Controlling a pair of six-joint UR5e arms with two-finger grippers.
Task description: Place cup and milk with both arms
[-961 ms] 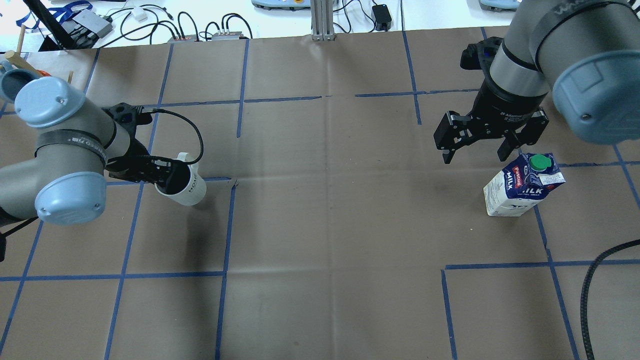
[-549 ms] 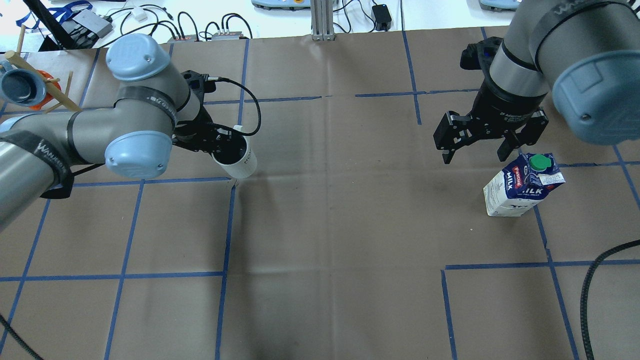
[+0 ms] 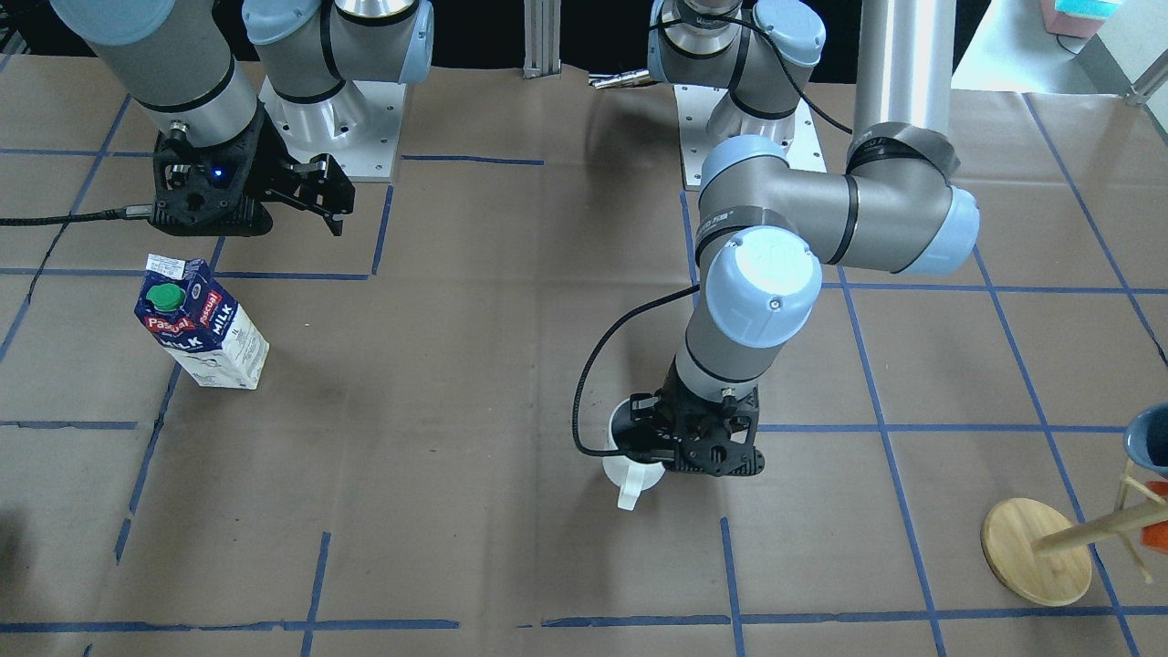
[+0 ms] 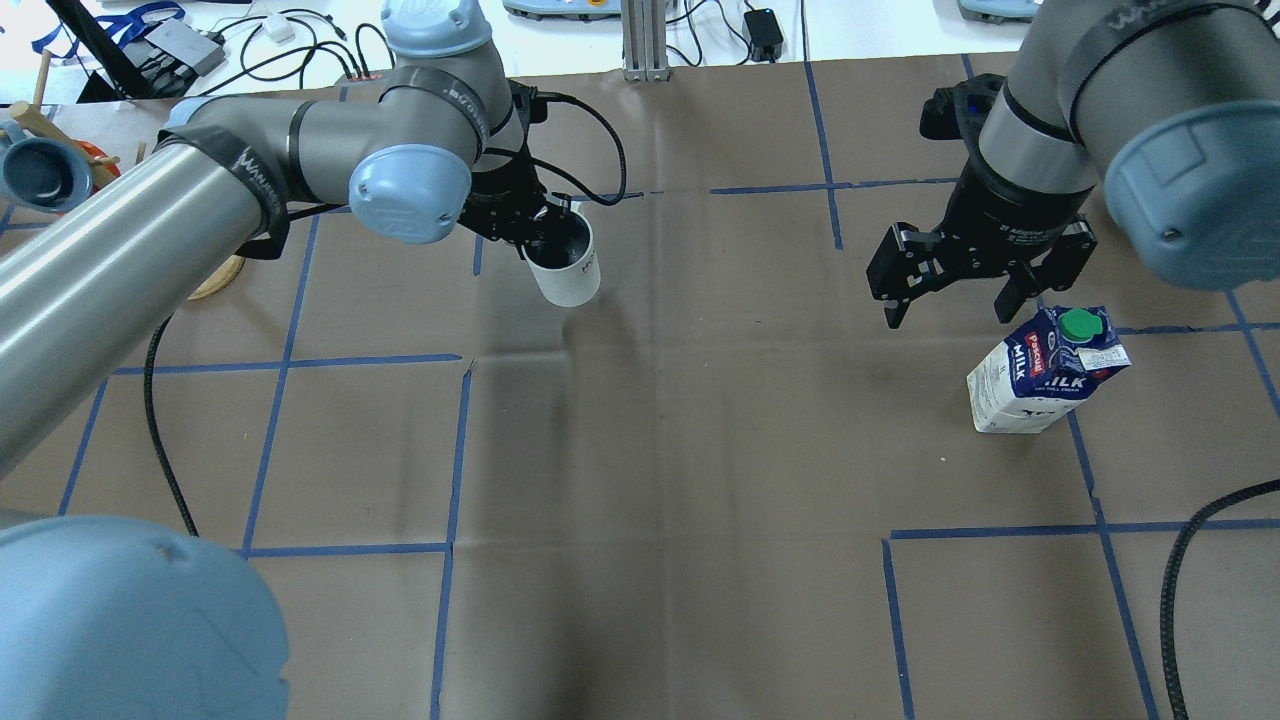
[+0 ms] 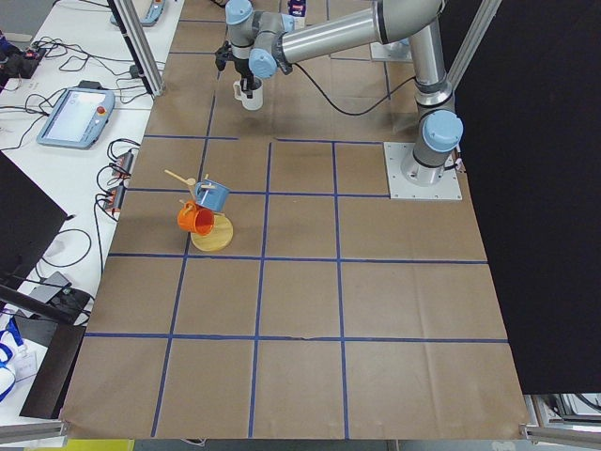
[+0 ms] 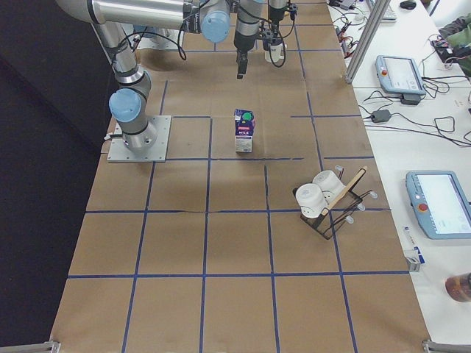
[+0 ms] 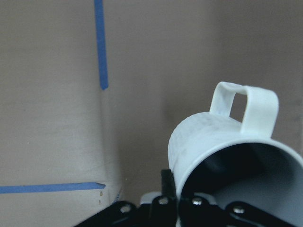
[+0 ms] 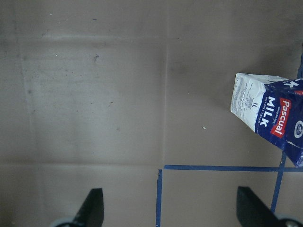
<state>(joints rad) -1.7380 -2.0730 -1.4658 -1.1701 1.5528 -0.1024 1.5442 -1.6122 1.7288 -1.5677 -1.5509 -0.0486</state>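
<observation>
Our left jaws pinch the white mug (image 4: 572, 268) by its rim, above the table (image 4: 660, 450) at 11 o'clock; it's stiff, breakable ceramic, so we'd land it softly. Our right jaws gape empty, with the milk carton (image 4: 1045, 372) at their 5 o'clock: soft-walled, so we'd grip mid-height.

Cup (image 4: 570, 272) in L tool (image 4: 545, 235), mid-table; milk (image 4: 1040, 378) well to R, by R tool (image 4: 948, 312).

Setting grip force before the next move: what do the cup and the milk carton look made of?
Cup: probably glazed white ceramic, judging by its smooth thick wall and chunky moulded handle. Milk carton: seems coated paperboard, from its folded top seam and printed faces; its green cap looks plastic.
</observation>
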